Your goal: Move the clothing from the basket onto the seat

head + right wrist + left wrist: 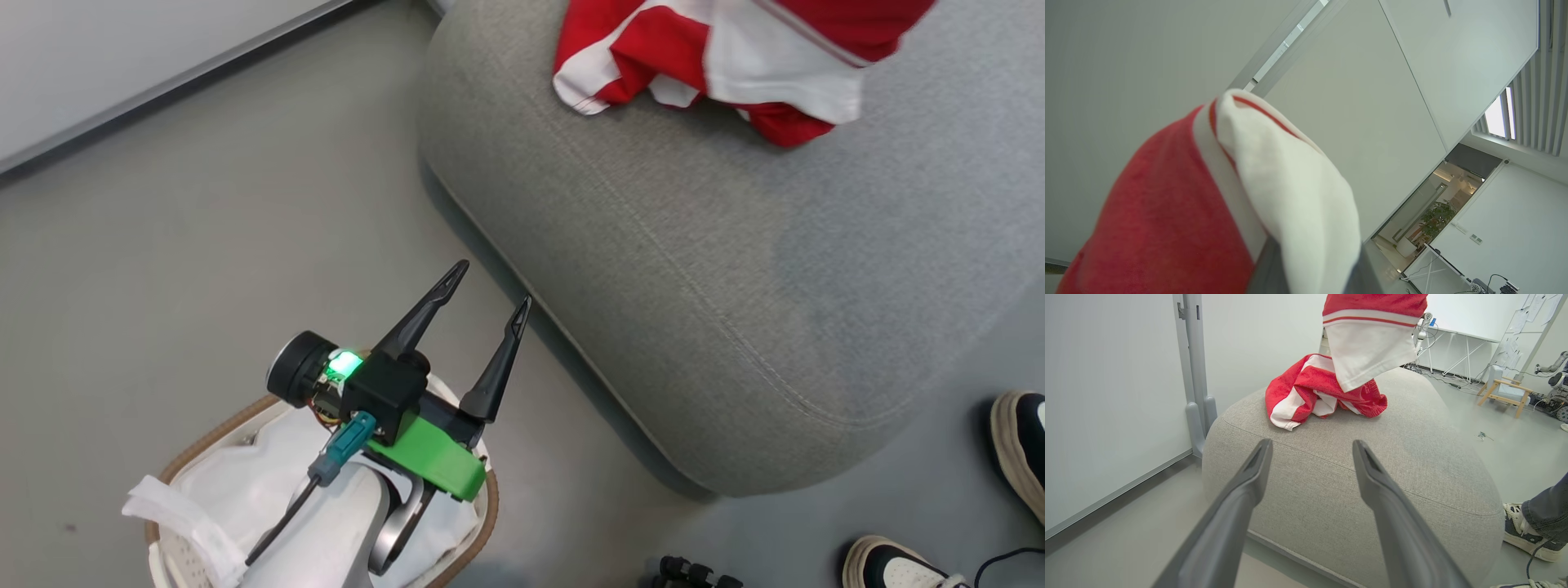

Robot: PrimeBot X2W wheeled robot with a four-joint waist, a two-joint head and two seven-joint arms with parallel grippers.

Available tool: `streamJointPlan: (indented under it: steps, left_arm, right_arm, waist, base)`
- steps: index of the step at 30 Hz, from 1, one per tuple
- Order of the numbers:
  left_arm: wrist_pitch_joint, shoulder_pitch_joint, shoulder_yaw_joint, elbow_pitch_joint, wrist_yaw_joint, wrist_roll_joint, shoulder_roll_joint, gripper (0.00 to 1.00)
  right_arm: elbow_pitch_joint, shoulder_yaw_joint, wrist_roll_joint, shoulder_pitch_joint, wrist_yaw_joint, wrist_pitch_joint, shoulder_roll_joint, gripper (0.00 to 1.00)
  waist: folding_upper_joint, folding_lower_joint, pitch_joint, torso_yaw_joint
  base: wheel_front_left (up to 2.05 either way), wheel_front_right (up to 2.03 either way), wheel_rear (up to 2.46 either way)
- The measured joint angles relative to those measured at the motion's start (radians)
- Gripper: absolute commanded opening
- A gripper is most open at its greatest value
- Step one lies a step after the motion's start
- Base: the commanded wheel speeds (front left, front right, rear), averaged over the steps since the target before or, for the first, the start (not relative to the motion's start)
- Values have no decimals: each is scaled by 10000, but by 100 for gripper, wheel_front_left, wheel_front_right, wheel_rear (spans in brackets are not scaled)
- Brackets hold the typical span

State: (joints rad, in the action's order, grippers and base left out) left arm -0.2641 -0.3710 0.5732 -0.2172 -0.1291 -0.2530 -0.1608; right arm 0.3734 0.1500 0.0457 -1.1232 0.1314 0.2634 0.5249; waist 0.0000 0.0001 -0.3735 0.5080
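A crumpled red and white garment lies on top of the grey sofa seat, also seen in the left wrist view as garment on seat. A second red garment with a white panel hangs in the air above that heap. My right gripper is shut on this hanging garment, which drapes over its fingers. My left gripper is open and holds nothing, hovering above the basket beside the sofa's near corner. In the basket I see the white liner; my forearm hides the rest.
A person's shoes stand on the floor by the sofa's right end, with a trouser leg above them. A grey post stands against the wall left of the sofa. A wooden stool is far off.
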Motion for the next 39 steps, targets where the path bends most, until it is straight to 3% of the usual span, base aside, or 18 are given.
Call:
streamJointPlan:
  steps: [5, 25, 26, 27, 28, 29, 39]
  left_arm:
    - [0, -220, 69, 52, 0, 0, -144, 100]
    - [0, -914, -148, 201, 0, 2, -324, 100]
    - [0, -915, -180, 174, 0, 0, -336, 100]
    - [0, -915, -211, 161, 0, 0, -341, 100]
    - [0, -915, -245, 150, 0, 0, -341, 100]
    - [0, -914, -278, 134, 0, 0, -339, 100]
    - [0, -507, -717, -157, 0, 0, 21, 100]
  right_arm:
    - [731, -648, -401, -194, 0, 0, 140, 0]
    - [4098, -3143, -1404, 2176, 0, 0, -1668, 0]
    - [4161, -3319, -1446, 2339, 0, 0, -1749, 15]
    - [4169, -3519, -1452, 2510, 0, 0, -1847, 42]
    - [4151, -3666, -1486, 2651, 0, 0, -1931, 78]
    - [4103, -3887, -1532, 2845, 0, 0, -2013, 100]
    - [3049, -5344, -1797, 5199, 0, 0, -2623, 100]
  waist:
    - [0, 0, -490, -469]
    - [0, 1, -2558, -2042]
    - [0, 1, -2589, -2091]
    - [0, 1, -2592, -2122]
    - [0, 2, -2574, -2133]
    - [0, 1, -2536, -2142]
    - [0, 0, -1589, -2015]
  base:
    - [0, 0, 0]
    - [0, 0, 0]
    - [0, 0, 0]
    - [0, 0, 0]
    - [0, 0, 0]
    - [0, 0, 0]
    - [0, 0, 0]
